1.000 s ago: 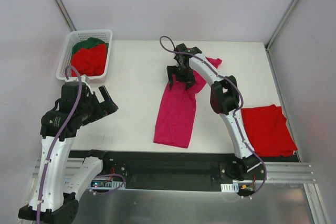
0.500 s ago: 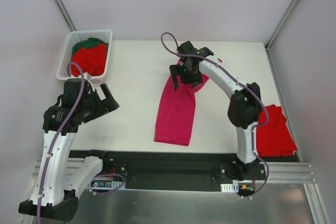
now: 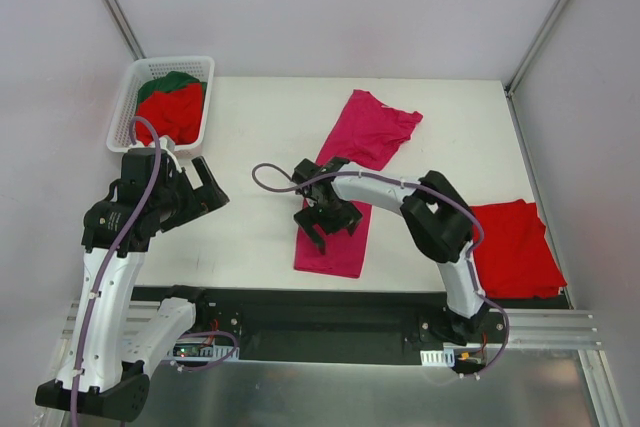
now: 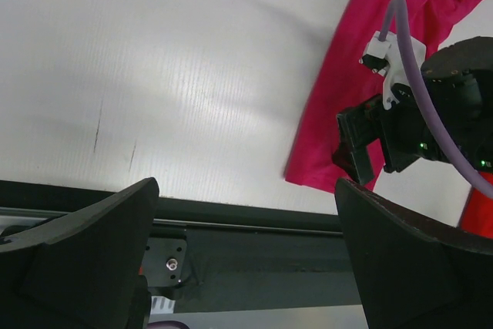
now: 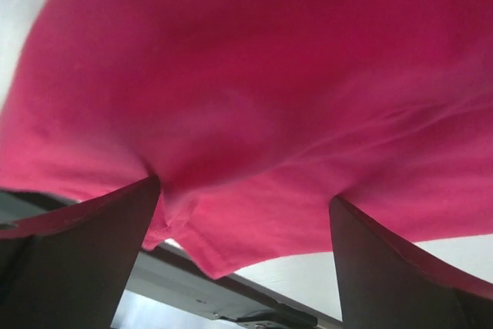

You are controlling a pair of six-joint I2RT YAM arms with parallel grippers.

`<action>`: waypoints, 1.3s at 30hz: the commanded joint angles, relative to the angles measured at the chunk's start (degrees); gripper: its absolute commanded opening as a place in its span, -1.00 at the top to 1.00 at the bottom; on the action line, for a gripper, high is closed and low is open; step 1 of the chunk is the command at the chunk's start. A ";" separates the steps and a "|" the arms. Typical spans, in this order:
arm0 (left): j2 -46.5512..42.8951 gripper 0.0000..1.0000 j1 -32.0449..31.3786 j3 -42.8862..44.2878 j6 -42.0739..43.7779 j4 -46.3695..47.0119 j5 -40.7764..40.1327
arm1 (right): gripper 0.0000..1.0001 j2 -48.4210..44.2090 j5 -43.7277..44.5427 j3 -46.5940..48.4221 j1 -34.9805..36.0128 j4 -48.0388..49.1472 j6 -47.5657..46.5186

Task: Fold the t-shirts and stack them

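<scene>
Diagonally: magenta t-shirt [image 3: 366, 135] long axis near-left to far-right; right fingers [image 5: 69, 267] spread over near end; left fingers [image 4: 77, 260] spread.

White table [image 3: 260, 142] carries 3 items: magenta t-shirt [image 3: 368, 132] lying as a long strip, red t-shirt [image 3: 515, 247] to its right, white basket [image 3: 121, 107] to its far left.
</scene>
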 commanded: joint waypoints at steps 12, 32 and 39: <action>-0.45 -0.98 -0.51 0.44 0.27 1.01 1.09 | -0.92 6.58 -0.85 4.49 0.69 -6.19 -3.37; -1.68 -0.99 -0.51 -1.15 -0.52 1.45 0.82 | -0.92 -9.06 -5.18 -8.47 3.15 -17.16 -0.56; -1.59 -0.99 -0.51 -0.45 -0.34 1.54 1.35 | -0.92 -7.85 3.08 12.02 1.22 -25.09 2.34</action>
